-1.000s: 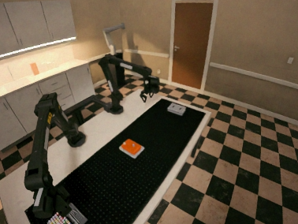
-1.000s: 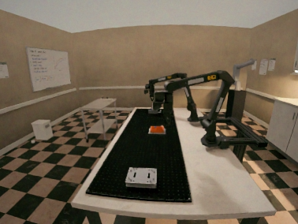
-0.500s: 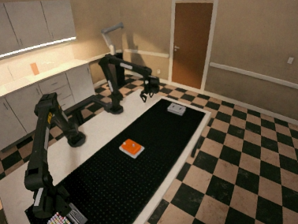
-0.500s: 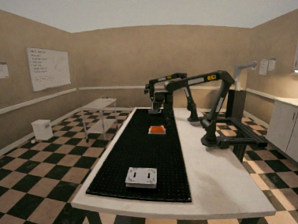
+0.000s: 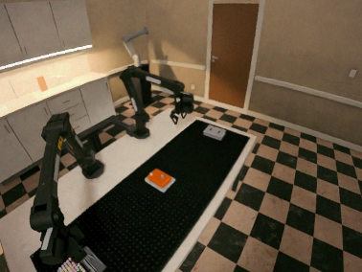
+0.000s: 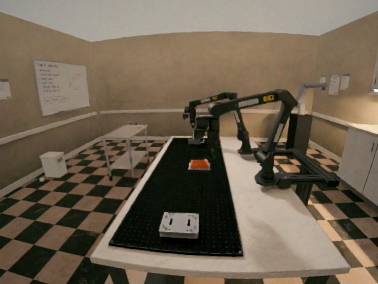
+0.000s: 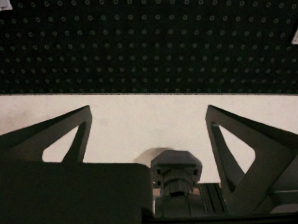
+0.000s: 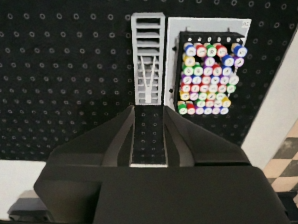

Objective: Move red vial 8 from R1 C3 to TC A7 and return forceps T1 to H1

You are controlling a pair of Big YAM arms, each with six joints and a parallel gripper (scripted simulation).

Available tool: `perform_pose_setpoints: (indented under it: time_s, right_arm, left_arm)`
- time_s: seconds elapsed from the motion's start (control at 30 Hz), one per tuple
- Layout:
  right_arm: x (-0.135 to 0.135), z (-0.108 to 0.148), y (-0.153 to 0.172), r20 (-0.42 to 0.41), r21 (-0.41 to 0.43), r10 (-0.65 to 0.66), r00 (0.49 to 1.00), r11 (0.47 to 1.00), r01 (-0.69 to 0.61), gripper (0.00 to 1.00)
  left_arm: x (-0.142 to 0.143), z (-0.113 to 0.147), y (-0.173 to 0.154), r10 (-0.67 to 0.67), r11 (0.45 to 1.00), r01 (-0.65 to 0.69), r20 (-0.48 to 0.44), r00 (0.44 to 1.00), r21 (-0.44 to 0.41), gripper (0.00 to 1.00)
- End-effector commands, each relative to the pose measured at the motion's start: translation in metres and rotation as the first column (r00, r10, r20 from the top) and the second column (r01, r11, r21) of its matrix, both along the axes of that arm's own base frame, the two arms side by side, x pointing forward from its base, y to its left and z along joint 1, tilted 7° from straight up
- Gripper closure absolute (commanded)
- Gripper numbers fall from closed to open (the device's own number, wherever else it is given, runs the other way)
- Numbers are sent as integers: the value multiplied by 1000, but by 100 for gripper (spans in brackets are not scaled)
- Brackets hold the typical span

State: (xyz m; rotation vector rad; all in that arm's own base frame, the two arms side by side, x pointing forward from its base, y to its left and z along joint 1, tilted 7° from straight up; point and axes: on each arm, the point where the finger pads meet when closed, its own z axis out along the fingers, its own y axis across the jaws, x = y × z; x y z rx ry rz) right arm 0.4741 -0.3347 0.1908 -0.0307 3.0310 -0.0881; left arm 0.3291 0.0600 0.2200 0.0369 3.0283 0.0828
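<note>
Right wrist view: I have the right gripper (image 8: 148, 112) (image 5: 67, 251) (image 6: 199, 134) above the working end of the mat, and the pale V-shaped forceps (image 8: 148, 92) lie straight ahead of its gap, up the picture. They sit in the light grey slotted plastic holder (image 8: 148, 21) (image 5: 93, 259) (image 6: 195, 142), joined end towards me, tips pointing away. Their long axis runs nearly in line with my approach, so the jaws stand one to each side of that line; I judge that little or no wrist turn is called for, mostly a forward shift and then a descent.

The right jaws are partly parted with nothing between them. The left gripper (image 7: 148, 111) (image 5: 179, 119) (image 6: 214, 150) has its jaws spread wide and bare, well apart from the forceps; the right arm is clearly the nearer one, and this pick should be its job.

The black vial rack (image 8: 177, 75), crowded with coloured vial caps (image 8: 207, 80) (image 5: 71, 265), stands just beside the holder, on the picture's right. I'd keep the right-hand finger from straying that way. The cap lettering is too small for me to pick out red 8 with confidence. The orange carrier block (image 5: 161, 177) (image 6: 199, 163) sits well apart from the holder, between the arms, so the vial's carry comes after the forceps are secured.
</note>
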Motion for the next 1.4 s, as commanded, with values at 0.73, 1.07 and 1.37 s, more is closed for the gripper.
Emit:
perform_pose_setpoints:
  time_s: [0.73,1.07,1.37]
  right_arm:
    - [5,-48,-3,-5,8,3,1000,1000,-2,76]
    - [8,-61,-1,-5,8,3,1000,1000,-3,76]
    - [10,-75,0,-5,9,3,1000,1000,-3,76]
  left_arm:
    - [18,20,3,-11,1000,11,32,999,6,0]
    - [18,20,3,-11,1000,11,32,999,6,0]
    - [18,20,3,-11,1000,11,32,999,6,0]
